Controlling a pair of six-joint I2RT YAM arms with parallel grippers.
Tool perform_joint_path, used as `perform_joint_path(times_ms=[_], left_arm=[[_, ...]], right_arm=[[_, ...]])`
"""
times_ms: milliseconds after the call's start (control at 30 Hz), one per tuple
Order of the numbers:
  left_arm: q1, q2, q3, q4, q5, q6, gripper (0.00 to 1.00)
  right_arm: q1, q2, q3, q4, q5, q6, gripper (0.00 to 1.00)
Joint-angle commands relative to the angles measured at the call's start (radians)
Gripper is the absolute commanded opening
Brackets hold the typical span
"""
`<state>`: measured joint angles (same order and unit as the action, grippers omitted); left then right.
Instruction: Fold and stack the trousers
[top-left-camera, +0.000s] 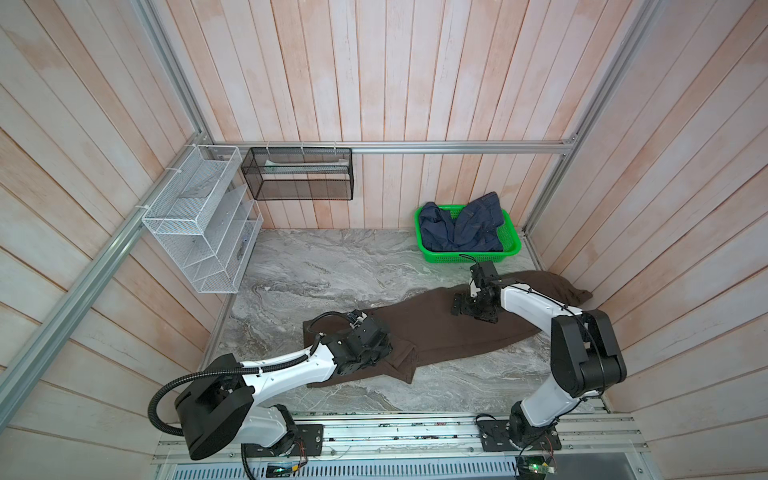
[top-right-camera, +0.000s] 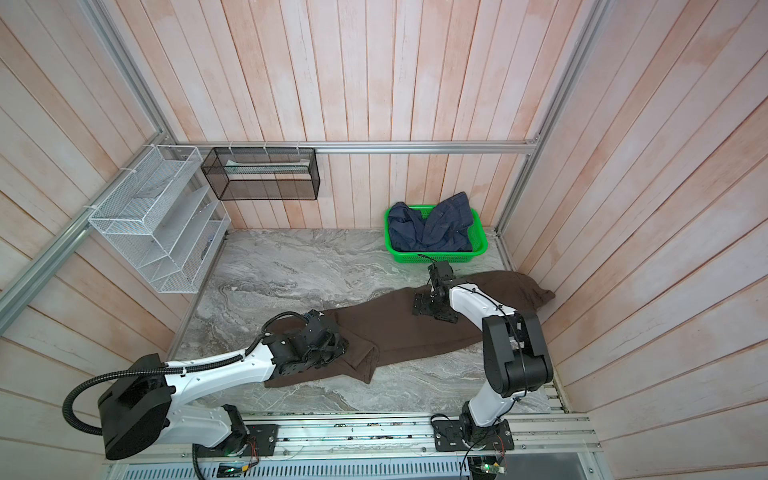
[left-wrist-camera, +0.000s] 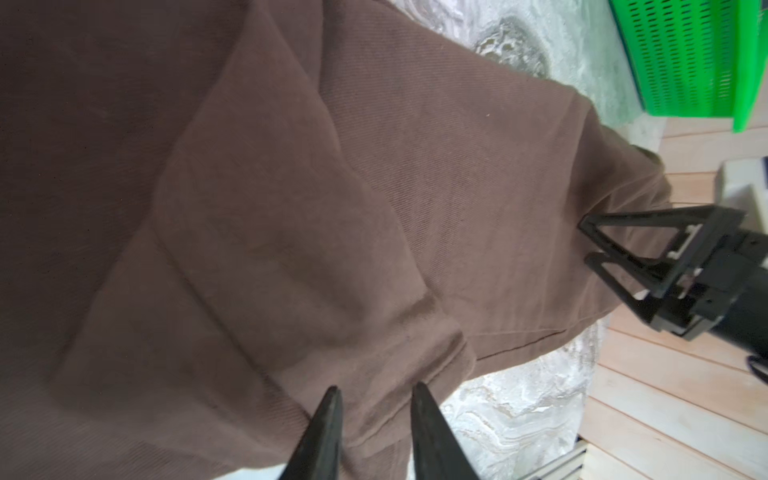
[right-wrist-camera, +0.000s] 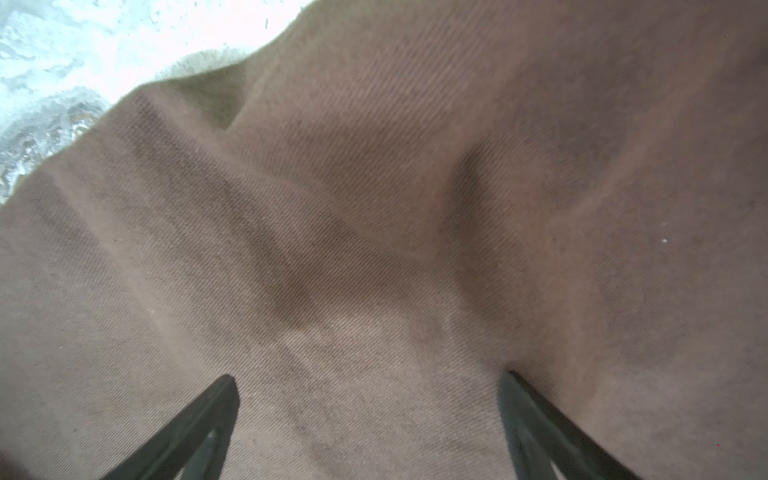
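We see our left gripper (left-wrist-camera: 376, 401) low over the trousers (top-left-camera: 436, 332), its jaws standing narrow with a ridge of the brown cloth running between the tips. Whether they pinch it we cannot tell. Right around that gripper the fabric lies bunched in a folded flap on the marbled table (top-left-camera: 332, 266). Farther along the garment, our right gripper (right-wrist-camera: 370, 380) is released, jaws spread wide, with both tips touching the cloth. The trousers lie stretched out on the table under both grippers and run on past the right one. Beyond the right gripper sits a green basket (top-left-camera: 514, 245) holding a blue denim garment (top-left-camera: 457, 228).
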<state>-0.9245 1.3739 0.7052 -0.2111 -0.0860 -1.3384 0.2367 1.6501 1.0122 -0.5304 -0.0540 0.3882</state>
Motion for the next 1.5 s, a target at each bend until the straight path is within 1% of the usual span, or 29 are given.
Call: perform_joint_path(times_ms=[0, 33, 67, 200, 400, 700, 800, 833, 867, 933, 1067, 1200, 1267, 1333, 1400, 1467], left_arm=[[-0.009, 0.026, -0.027, 0.059, -0.019, -0.062, 0.3], [-0.01, 0.029, -0.026, 0.054, -0.021, -0.066, 0.31], [-0.011, 0.032, -0.027, 0.048, -0.021, -0.067, 0.34], [-0.014, 0.038, -0.02, 0.013, -0.023, -0.072, 0.49], [-0.017, 0.052, -0.015, -0.016, -0.016, -0.075, 0.59], [-0.019, 0.131, -0.003, 0.042, 0.013, -0.07, 0.61], [-0.019, 0.133, -0.003, 0.041, 0.012, -0.068, 0.61], [-0.019, 0.127, -0.003, 0.042, 0.008, -0.068, 0.6], [-0.019, 0.119, -0.004, 0.04, -0.001, -0.067, 0.56], [-0.019, 0.101, 0.007, 0.031, -0.021, -0.06, 0.45], [-0.017, 0.07, 0.049, 0.003, -0.074, -0.03, 0.2], [-0.001, 0.057, 0.101, -0.021, -0.098, 0.019, 0.01], [0.012, 0.045, 0.13, -0.04, -0.1, 0.057, 0.0], [0.018, 0.032, 0.188, -0.076, -0.095, 0.134, 0.0], [0.019, 0.047, 0.304, -0.15, -0.073, 0.257, 0.0], [0.016, 0.095, 0.435, -0.225, -0.01, 0.371, 0.0]], right_arm=[[0.0, -0.026, -0.015, -0.005, -0.014, -0.017, 0.98], [0.0, -0.028, -0.018, -0.003, -0.015, -0.018, 0.98], [0.001, -0.031, -0.02, -0.001, -0.016, -0.019, 0.98], [-0.001, -0.035, -0.03, 0.006, -0.021, -0.021, 0.98], [0.0, -0.038, -0.033, 0.011, -0.025, -0.022, 0.98], [0.0, -0.034, -0.034, 0.012, -0.033, -0.023, 0.98], [-0.001, -0.036, -0.034, 0.011, -0.032, -0.025, 0.98], [0.0, -0.036, -0.034, 0.011, -0.031, -0.026, 0.98], [0.0, -0.035, -0.035, 0.013, -0.032, -0.026, 0.98], [0.001, -0.035, -0.035, 0.014, -0.033, -0.025, 0.98], [0.001, -0.033, -0.041, 0.02, -0.037, -0.024, 0.98], [0.001, -0.032, -0.049, 0.024, -0.037, -0.026, 0.98], [0.001, -0.028, -0.052, 0.027, -0.035, -0.029, 0.98], [0.001, -0.023, -0.056, 0.027, -0.034, -0.029, 0.98], [0.0, -0.02, -0.057, 0.03, -0.032, -0.031, 0.98], [-0.002, -0.019, -0.057, 0.03, -0.029, -0.032, 0.98]])
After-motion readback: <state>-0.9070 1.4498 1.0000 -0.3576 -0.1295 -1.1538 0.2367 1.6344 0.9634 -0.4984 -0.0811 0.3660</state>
